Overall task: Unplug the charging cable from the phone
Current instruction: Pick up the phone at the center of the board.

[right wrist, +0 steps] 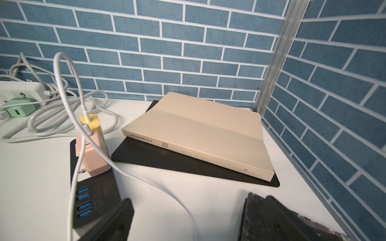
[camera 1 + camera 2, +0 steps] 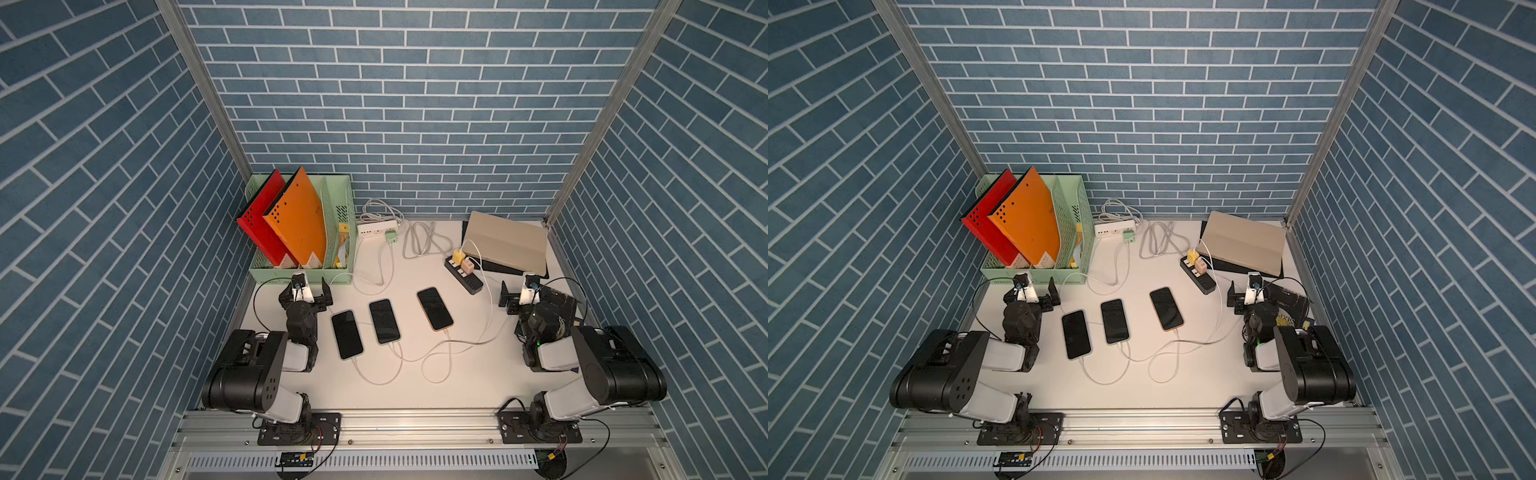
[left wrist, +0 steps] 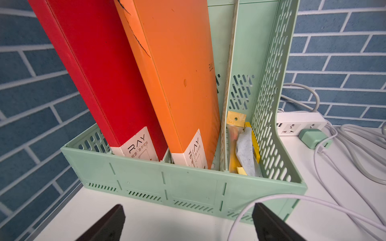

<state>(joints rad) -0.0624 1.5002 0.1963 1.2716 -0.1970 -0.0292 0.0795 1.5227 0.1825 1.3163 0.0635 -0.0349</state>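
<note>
Because three phones lie in a row well nearer me than the white strip (image 2: 376, 228), each with a white cable in its near end, my first risk in both top views is picking the wrong one: the task names none. The left phone (image 2: 347, 334), middle phone (image 2: 384, 321) and right phone (image 2: 434, 308) are flat, glossy black slabs with rounded corners. I judge that they slide on the smooth pale table (image 2: 478, 386), so a one-handed pull may drag a phone rather than free its plug. The cables (image 2: 436, 353) are thin and limp and loop across each other, so a tug on one may shift another. My left gripper (image 2: 305, 286) and right gripper (image 2: 521, 291) gape wide and empty, nearer me than the strip, touching no phone.

In the left wrist view my black fingers (image 3: 108, 225) stand apart before the perforated green plastic rack (image 3: 188, 187), just left of the strip. One cable (image 3: 282, 195) arcs past a fingertip and could snag.

In the right wrist view my fingers (image 1: 117, 219) are likewise spread. Right of the strip, a cable from the blocky chargers (image 1: 92, 158) on the matte black hub (image 1: 94, 198) runs between them; catching it could yank a charger loose. No phone shows here.
</note>
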